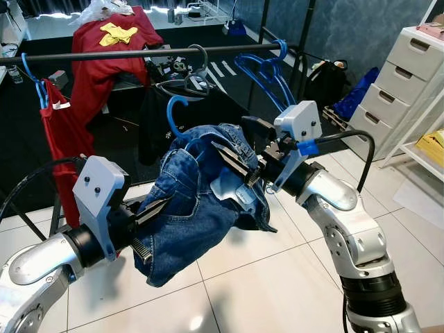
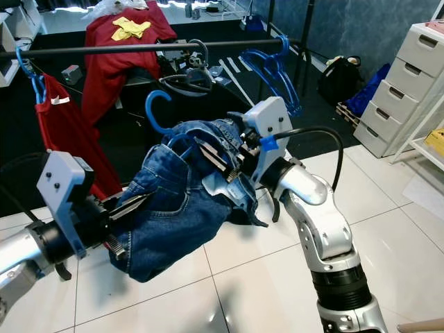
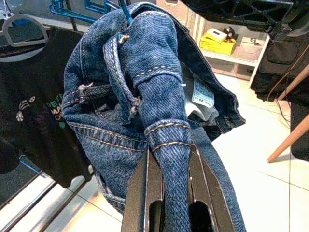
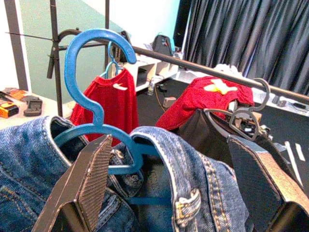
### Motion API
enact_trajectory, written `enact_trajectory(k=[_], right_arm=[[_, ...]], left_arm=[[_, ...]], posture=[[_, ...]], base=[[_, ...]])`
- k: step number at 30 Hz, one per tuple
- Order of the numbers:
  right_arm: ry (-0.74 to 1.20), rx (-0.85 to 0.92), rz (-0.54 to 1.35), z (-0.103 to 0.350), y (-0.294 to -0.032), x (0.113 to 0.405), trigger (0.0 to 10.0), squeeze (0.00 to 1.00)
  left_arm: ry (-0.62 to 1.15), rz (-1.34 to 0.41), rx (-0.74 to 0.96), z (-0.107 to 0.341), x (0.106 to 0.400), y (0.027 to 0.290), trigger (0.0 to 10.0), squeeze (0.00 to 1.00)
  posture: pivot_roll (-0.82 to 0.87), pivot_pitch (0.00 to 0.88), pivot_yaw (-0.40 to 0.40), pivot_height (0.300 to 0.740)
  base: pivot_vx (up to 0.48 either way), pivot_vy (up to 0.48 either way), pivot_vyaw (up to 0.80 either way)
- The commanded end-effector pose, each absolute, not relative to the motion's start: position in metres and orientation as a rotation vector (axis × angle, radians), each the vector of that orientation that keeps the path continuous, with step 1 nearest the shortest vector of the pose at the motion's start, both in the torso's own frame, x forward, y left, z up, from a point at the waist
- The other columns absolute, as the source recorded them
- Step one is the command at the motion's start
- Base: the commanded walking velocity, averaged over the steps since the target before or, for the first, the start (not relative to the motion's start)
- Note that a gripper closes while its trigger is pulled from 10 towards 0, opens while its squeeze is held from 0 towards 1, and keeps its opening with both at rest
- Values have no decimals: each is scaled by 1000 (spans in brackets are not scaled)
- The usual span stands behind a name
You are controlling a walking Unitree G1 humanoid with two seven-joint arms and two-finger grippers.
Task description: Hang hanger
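A blue plastic hanger carries a pair of blue denim jeans. It hangs in the air below the black clothes rail, and its hook is free of the rail. My right gripper is open around the jeans' waistband, with its fingers spread wide around the bundle. My left gripper is lower and to the left, and it is shut on a fold of denim.
On the rail hang a red shirt on a blue hanger at the left, a black garment on a grey hanger in the middle, and empty blue hangers at the right. White drawers stand at the far right. The floor is white tile.
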State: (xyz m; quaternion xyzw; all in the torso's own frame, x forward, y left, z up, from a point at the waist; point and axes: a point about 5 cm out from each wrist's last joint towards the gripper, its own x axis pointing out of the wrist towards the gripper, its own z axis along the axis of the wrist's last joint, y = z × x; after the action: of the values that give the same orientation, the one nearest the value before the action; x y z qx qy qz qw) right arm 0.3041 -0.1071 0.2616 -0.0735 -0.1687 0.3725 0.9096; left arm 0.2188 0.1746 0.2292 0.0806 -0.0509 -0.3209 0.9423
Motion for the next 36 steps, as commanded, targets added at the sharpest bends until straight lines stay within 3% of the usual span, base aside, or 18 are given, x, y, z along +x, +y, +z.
enact_trajectory(k=[1,10,23,24,36], right_arm=[[-335,-171,763,260,-106,305,10000,0],[-146,-323,697,223,-113,313,10000,0],[-57,-382,597,211,-127,322,10000,0],[-44,-381,583,209,-129,323,0,0],[-27,-386,548,207,-135,326,0,0]], left_arm=[[-117,-651,182,232,218,176,10000,0],[-141,-645,186,238,218,176,10000,0],[-160,-630,196,244,217,180,10000,0],[-170,-632,193,246,217,180,10000,0],[-189,-654,186,251,214,180,10000,0]], posture=[[-76,84,-33,740],[-73,89,-33,740],[-75,91,-32,740],[-76,91,-33,740],[-77,90,-34,740]], base=[[0,0,0],[0,0,0],[0,0,0],[0,0,0],[0,0,0]])
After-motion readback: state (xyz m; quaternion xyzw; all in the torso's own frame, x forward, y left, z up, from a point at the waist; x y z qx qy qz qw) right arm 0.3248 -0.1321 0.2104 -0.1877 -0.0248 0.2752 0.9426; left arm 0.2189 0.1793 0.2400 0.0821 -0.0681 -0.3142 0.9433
